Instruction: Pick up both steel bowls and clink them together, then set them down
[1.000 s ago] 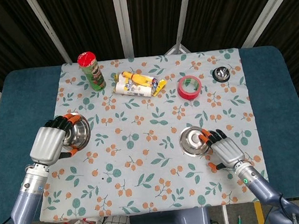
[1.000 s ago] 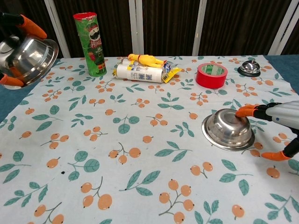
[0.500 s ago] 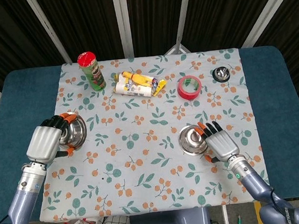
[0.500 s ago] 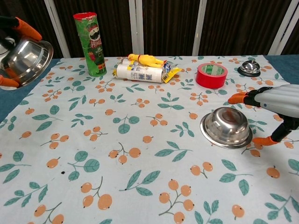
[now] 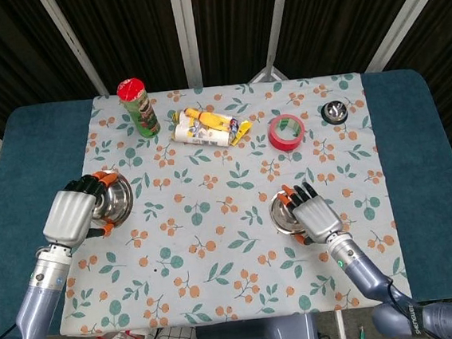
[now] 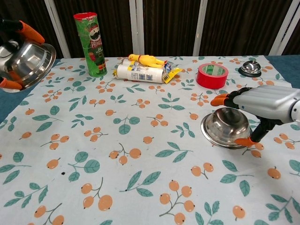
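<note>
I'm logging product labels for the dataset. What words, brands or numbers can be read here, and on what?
Green chip can: a mascot face shows, but the lettering is too blurred to read.
White printed package under the yellow rubber chicken: dark print, too small to read.
Red tape roll: pale marks on the inner core, unreadable.
Nothing else carries text.

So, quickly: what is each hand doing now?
Left hand: holds a steel bowl, lifted.
Right hand: open over the other bowl, not gripping yet.
</note>
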